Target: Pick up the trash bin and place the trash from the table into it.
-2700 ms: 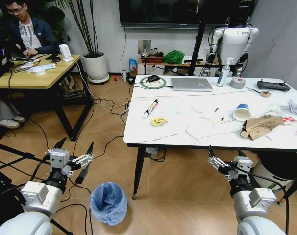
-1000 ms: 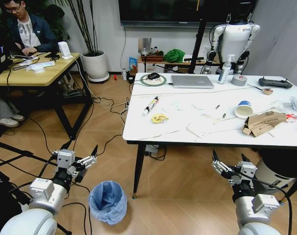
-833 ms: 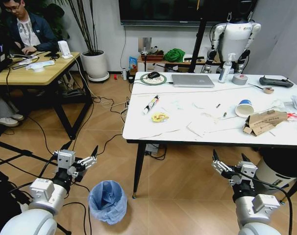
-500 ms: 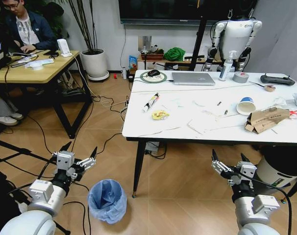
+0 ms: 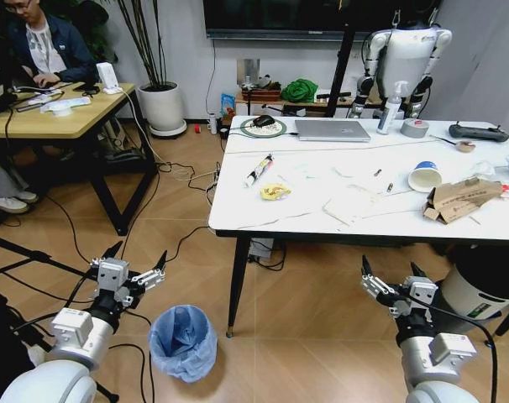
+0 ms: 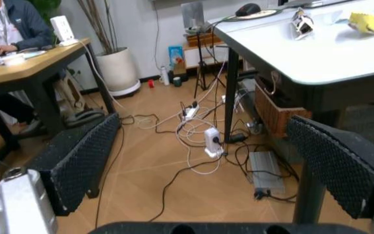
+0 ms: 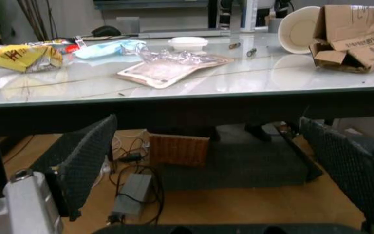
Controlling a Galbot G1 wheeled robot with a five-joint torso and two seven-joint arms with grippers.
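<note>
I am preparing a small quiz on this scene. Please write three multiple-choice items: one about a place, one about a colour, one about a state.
1. Where is the trash bin?
A. on the table
B. on the floor near the table's front left leg
C. on the wooden desk

2. What colour is the rim of the paper cup?
A. white
B. green
C. black

3. How is the left gripper?
A. shut on the bin
B. shut on a wrapper
C. open, holding nothing

Answers: B, it stands on the wooden floor beside the table; A, a white edge shows; C, its fingers are spread above the floor.
</note>
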